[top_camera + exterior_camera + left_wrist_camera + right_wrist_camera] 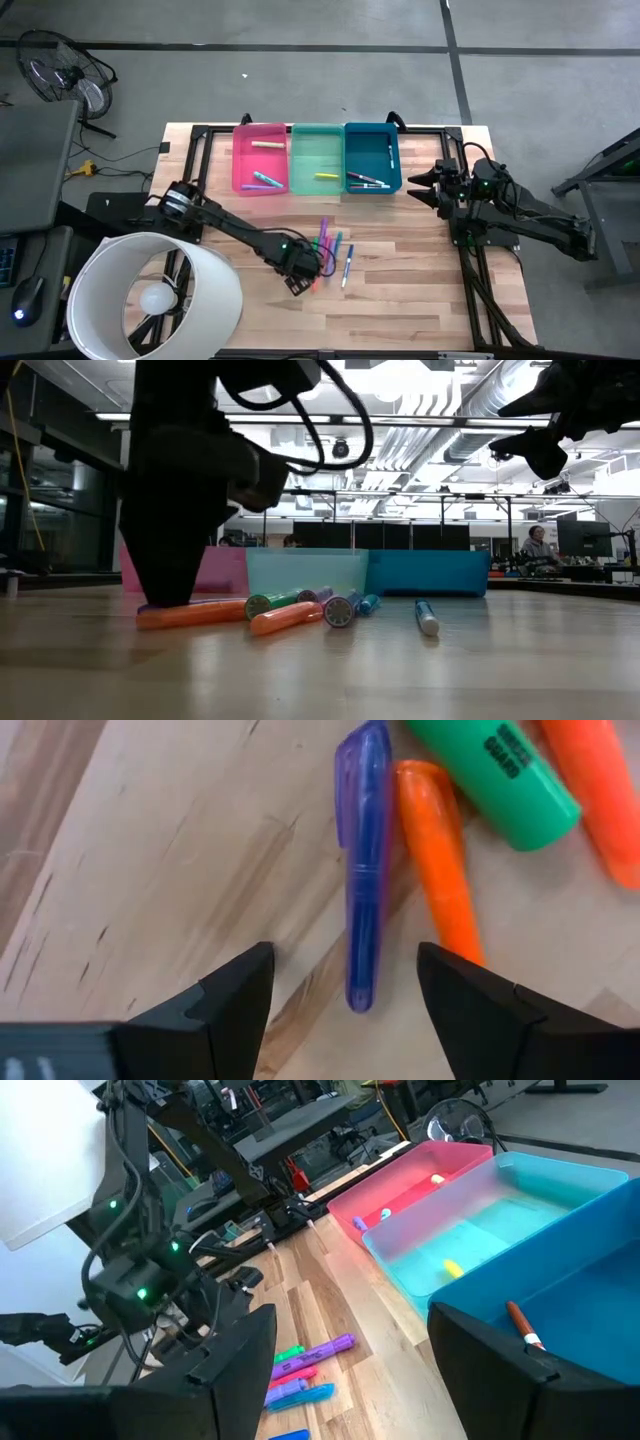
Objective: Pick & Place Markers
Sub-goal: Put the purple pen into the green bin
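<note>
The left gripper [345,982] is lowered onto the loose cluster of markers at the middle of the bench [420,300]. Its jaws are spread, with the purple marker [365,860] lying between them on the wood, not yet pinched. The marker's length is set at right angles to the line the jaws close along, which suits a closing grasp across its barrel. An orange marker [437,860] lies touching the purple one along one side. This neighbour is judged the main hazard, since the jaw on that side has little room to descend without nudging it. A green marker [495,775] and a second orange one [600,790] lie just beyond. On the opposite side of the purple marker the wood is bare, so that jaw is judged to have free travel.

In the low view the cluster is seen resting flat, with a blue-and-white marker [426,616] lying apart from the rest.

The right gripper [418,186] is held above the bench just beside the blue bin [372,158], waiting, with its jaws spread and nothing between them.

The pink bin [260,160], green bin [317,160] and blue bin stand side by side, touching, along the far edge. Each already holds markers. A clear strip of bench is noted between the cluster and the bins. A large white lampshade [150,295] overlaps the near left corner, well apart from the work.
</note>
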Available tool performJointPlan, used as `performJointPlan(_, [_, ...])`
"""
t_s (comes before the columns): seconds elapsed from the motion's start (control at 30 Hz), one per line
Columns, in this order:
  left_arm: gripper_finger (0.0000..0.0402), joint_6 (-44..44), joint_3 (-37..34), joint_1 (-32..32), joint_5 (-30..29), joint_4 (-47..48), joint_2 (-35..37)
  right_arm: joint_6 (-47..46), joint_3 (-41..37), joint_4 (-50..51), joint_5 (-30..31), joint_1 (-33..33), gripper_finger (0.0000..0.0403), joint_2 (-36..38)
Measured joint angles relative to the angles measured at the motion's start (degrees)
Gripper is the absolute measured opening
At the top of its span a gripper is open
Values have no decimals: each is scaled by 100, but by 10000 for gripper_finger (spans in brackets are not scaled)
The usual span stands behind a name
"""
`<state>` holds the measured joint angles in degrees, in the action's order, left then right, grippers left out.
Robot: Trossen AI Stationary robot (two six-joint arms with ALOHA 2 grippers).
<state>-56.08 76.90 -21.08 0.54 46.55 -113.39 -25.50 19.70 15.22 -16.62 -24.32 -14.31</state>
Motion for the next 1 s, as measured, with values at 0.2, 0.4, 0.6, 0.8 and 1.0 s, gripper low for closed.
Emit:
performJointPlan(0.2, [240,256,90,151,95,25,-106,0,0,2,-4,-2,250,-4])
performJointPlan(0.4, [240,511,222,406,233,116,-132,0,0,4,-3,-1,250,-4])
performJointPlan(0.6, [240,532,297,583,3,-181,-144,0,0,4,-3,-2,250,-4])
performJointPlan(0.8, [240,453,334,569,-252,-226,-308,0,0,0,-4,0,250,-4])
performJointPlan(1.0, [240,79,334,524,-251,-169,-463,0,0,0,-2,-2,250,-4])
